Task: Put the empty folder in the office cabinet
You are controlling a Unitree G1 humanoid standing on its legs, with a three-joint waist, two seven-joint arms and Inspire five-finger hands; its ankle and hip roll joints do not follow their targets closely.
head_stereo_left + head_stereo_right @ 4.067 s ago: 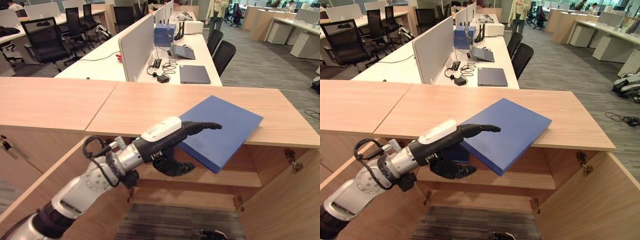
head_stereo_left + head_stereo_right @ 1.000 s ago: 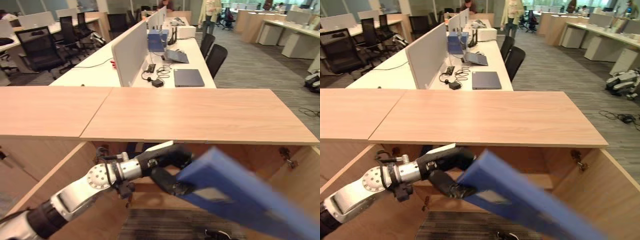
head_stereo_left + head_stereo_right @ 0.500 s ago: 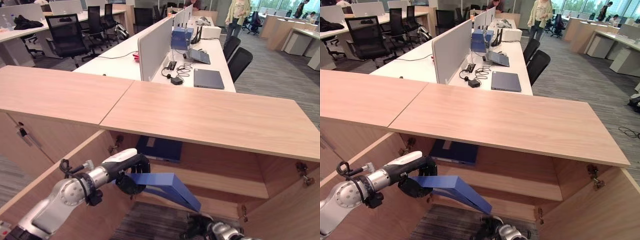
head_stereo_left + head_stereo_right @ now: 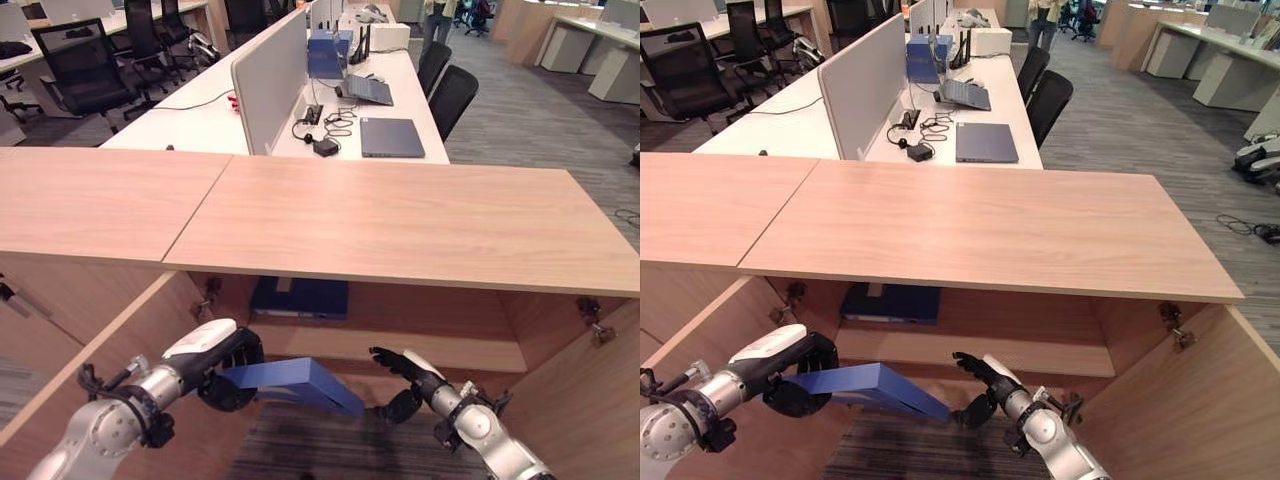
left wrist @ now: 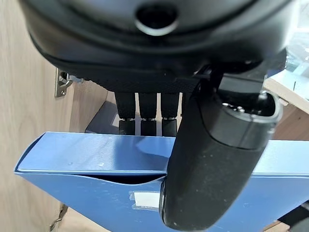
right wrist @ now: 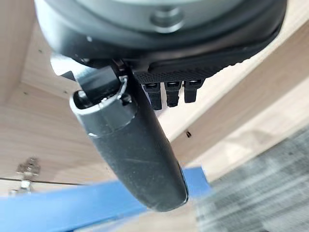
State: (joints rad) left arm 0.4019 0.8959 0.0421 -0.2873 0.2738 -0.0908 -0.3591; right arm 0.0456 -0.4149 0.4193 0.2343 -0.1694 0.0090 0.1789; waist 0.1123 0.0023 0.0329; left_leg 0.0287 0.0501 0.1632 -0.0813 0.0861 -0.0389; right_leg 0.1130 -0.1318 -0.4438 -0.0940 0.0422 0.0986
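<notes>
Left eye view: my left hand [image 4: 225, 362] clamps blue folder [image 4: 290, 383] in front of open wooden cabinet [image 4: 400, 235]; right hand [image 4: 405, 378], fingers loose, at folder's 3 o'clock; office desks [image 4: 215, 110] at 12.

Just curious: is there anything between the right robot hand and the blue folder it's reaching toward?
Nothing: in the left eye view, bare space separates the right robot hand from the blue folder.

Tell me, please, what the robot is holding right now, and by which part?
The left hand pinches the blue folder at its near end, thumb on one cover; the right hand holds nothing.
</notes>
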